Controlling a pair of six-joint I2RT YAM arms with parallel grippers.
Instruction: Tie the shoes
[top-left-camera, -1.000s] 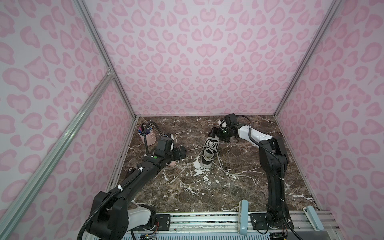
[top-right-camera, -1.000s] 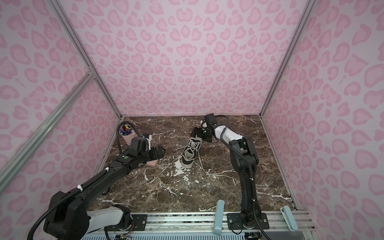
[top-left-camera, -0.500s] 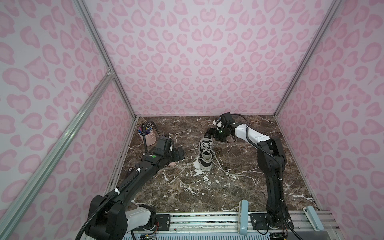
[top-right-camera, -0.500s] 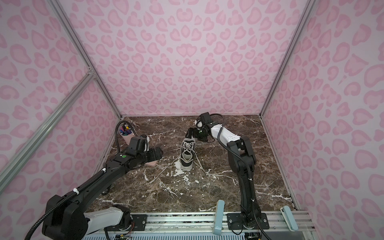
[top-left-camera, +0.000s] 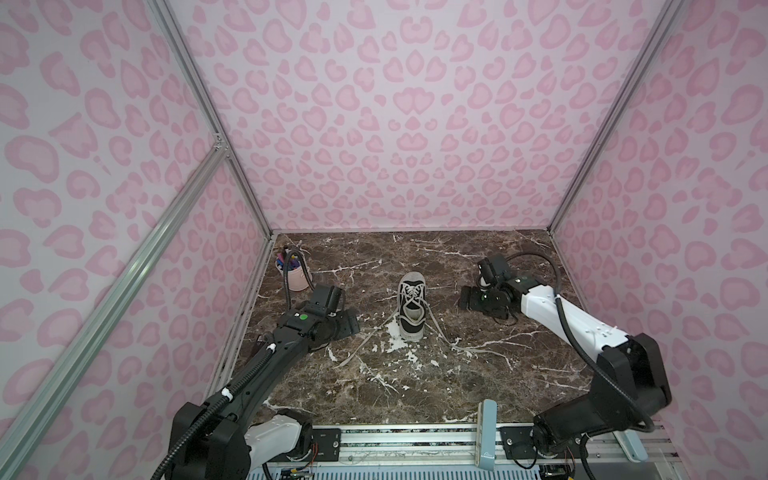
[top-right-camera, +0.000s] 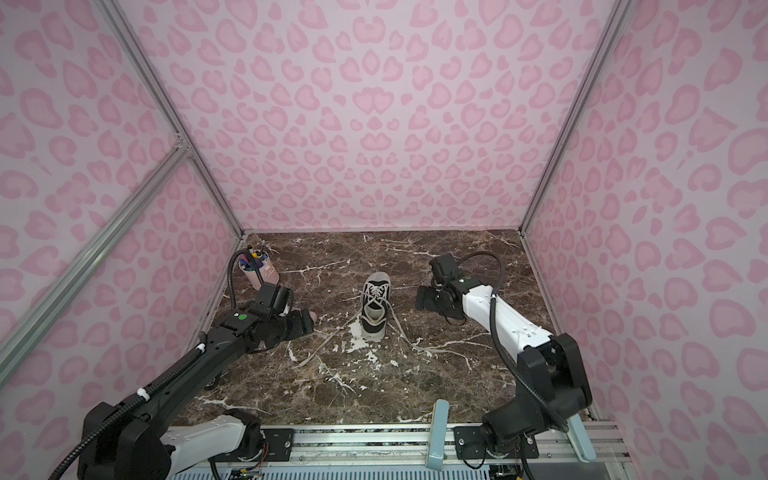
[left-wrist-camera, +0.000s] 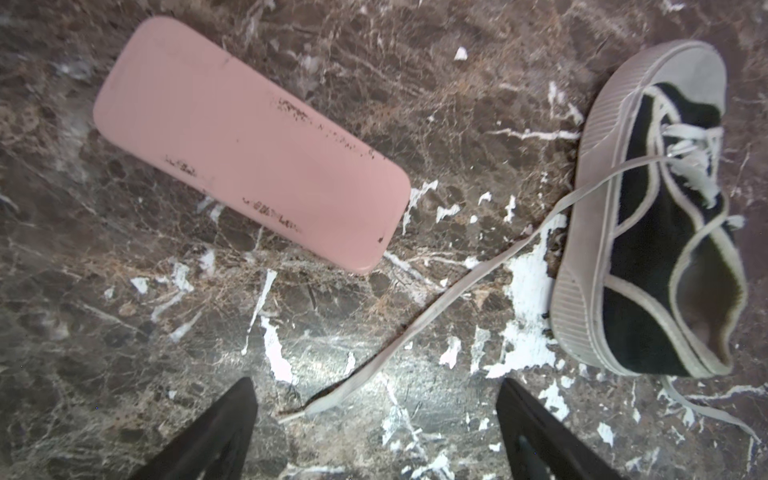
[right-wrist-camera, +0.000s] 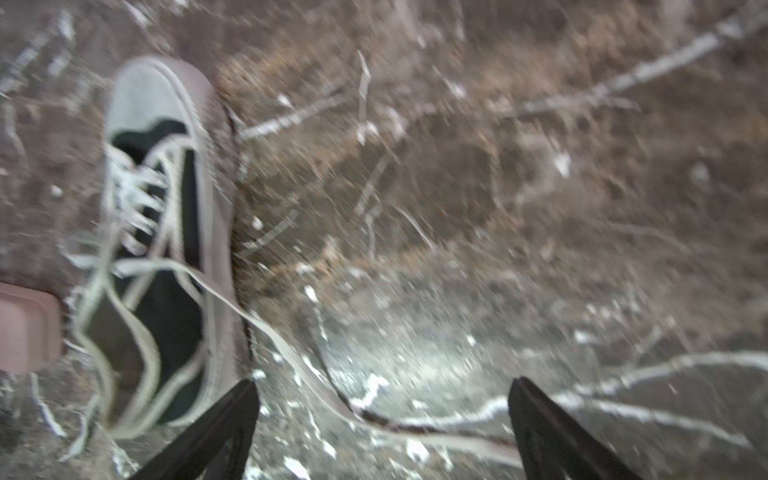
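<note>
Now the sneaker (top-left-camera: 411, 305) is sitting straight, midway on the table (top-left-camera: 415, 386), pointing at the back wall (top-left-camera: 415, 124), no longer skewed, its laces (top-left-camera: 360, 348) trailing loose on both sides. The right gripper (top-left-camera: 467, 298) is backing well clear of it. The left gripper (left-wrist-camera: 376, 382) is hovering near one lace end and the pink case (left-wrist-camera: 249, 141). Both are gaping wide, gripping nothing. Straightening looks done, and picking up laces is probably coming next.
</note>
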